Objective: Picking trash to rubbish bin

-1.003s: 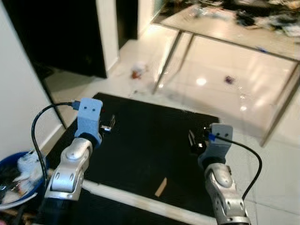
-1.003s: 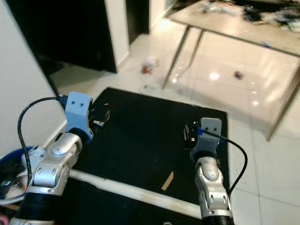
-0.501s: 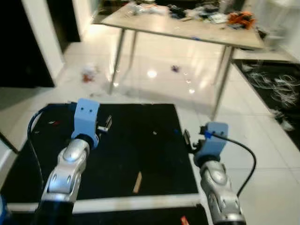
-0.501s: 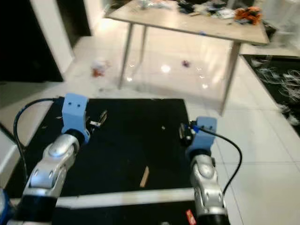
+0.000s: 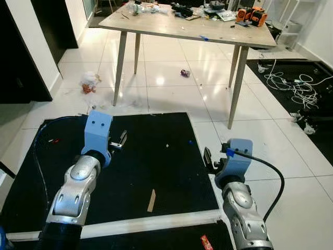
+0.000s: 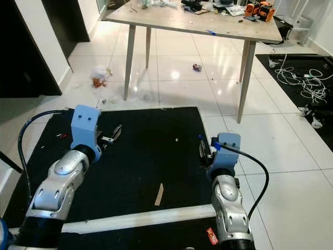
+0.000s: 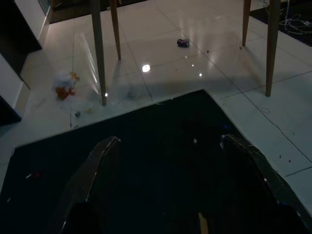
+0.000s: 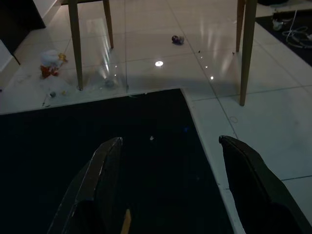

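Tiled floor (image 5: 171, 99), white and glossy. On it a black mat (image 5: 145, 161) directly ahead, white strip along its near edge. Beyond the mat a tabletop (image 5: 187, 26) on slanted legs, cluttered.

Both arms raised over the mat. Left claw (image 5: 120, 140) above the mat's left part; right claw (image 5: 208, 159) above its right edge. In both wrist views the two fingers stand wide apart with nothing between them: both claws open, both empty.

Trash, largest first:
- crumpled white-and-orange wad (image 5: 88, 82) on the tiles beyond the mat's far left corner, beside the table's left legs;
- small dark wrapper (image 5: 184, 73) on the tiles under the table;
- pale flat stick (image 5: 151, 200) lying on the mat, near its front edge, between the arms;
- red scrap (image 5: 206, 242) near the right forearm, just short of the white strip;
- small specks on the mat, too small to tell.

The edge of a blue bin shows at the lower left.

Step in hand, as a judgement: searching or approaching, with nothing carried. Several pieces lie loose, so picking remains. The stick is nearest and sits between the claws; taking it calls for bending down and lowering one open claw over it. It lies flat and thin, so the fingers would have to pinch across its narrow width.
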### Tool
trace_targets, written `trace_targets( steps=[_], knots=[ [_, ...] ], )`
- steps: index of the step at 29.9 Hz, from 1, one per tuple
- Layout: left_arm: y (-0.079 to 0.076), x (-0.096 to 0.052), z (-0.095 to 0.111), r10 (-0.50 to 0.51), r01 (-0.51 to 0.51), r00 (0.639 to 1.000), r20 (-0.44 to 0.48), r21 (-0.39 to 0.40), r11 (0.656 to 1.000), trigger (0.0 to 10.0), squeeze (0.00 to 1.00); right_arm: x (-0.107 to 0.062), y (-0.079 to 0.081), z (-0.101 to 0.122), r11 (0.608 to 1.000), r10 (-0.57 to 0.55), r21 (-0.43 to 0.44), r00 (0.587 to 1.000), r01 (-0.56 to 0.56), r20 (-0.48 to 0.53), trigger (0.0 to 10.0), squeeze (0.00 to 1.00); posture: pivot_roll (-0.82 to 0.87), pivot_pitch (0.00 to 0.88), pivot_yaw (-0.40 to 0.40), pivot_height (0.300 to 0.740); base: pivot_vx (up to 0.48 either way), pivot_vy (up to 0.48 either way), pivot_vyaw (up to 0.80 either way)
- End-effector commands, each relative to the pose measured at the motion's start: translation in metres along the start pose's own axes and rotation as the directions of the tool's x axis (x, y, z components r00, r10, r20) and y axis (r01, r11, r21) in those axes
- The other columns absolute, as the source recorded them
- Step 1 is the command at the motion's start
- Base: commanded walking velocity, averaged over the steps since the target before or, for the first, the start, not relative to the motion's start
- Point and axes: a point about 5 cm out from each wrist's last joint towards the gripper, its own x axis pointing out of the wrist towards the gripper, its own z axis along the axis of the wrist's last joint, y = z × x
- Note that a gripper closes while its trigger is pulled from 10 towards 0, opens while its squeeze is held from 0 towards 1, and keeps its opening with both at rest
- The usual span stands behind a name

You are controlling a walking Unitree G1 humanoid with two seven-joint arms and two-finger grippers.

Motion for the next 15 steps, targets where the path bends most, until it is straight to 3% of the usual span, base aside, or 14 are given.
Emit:
trace_targets(
  steps=[1, 15],
  knots=[
    [-0.0006, -0.0011, 0.0019, -0.013, 0.013, 1.0, 0.01, -0.003, 1.0, 10.0, 0.03, -0.0015, 0.0002, -0.003, 1.0, 0.002, -0.003, 1.0, -0.002, -0.012, 10.0, 0.0, 0.01, 0.11, 0.035, 0.74, 0.322, 0.0, 0.0],
    [-0.0033, -0.0023, 0.0032, -0.034, 0.034, 0.999, 0.019, -0.009, 0.999, 10.0, 0.04, -0.0009, 0.0, -0.0028, 1.0, 0.005, -0.008, 1.0, -0.005, -0.011, 10.0, 0.0, 0.01, 0.111, 0.034, 0.74, 0.322, 0.0, 0.0]
  ],
)
